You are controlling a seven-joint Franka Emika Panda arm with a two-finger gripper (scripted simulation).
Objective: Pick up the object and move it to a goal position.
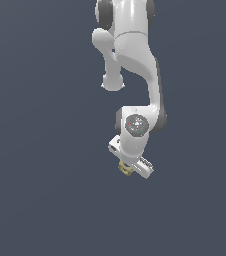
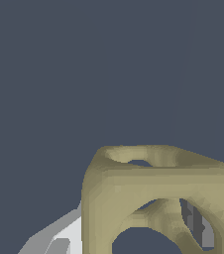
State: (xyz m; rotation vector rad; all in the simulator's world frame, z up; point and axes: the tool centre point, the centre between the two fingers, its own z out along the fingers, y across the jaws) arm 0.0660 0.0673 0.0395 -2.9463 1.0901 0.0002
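Observation:
The tan-yellow block (image 1: 125, 169) with round holes sits tucked under the white gripper (image 1: 128, 169) at the end of the arm in the exterior view. It is far smaller than the hand, which covers most of it. In the wrist view the block (image 2: 153, 188) fills the lower right of the frame close to the camera, with holes open in its faces. A grey-white finger (image 2: 59, 238) shows on one side of it and another grey finger (image 2: 203, 233) shows through a hole on the other side. The jaws are closed on the block.
The white arm (image 1: 135, 50) reaches down from the top of the exterior view. A plain dark grey-blue surface (image 1: 35, 175) lies all around, with no other object in view.

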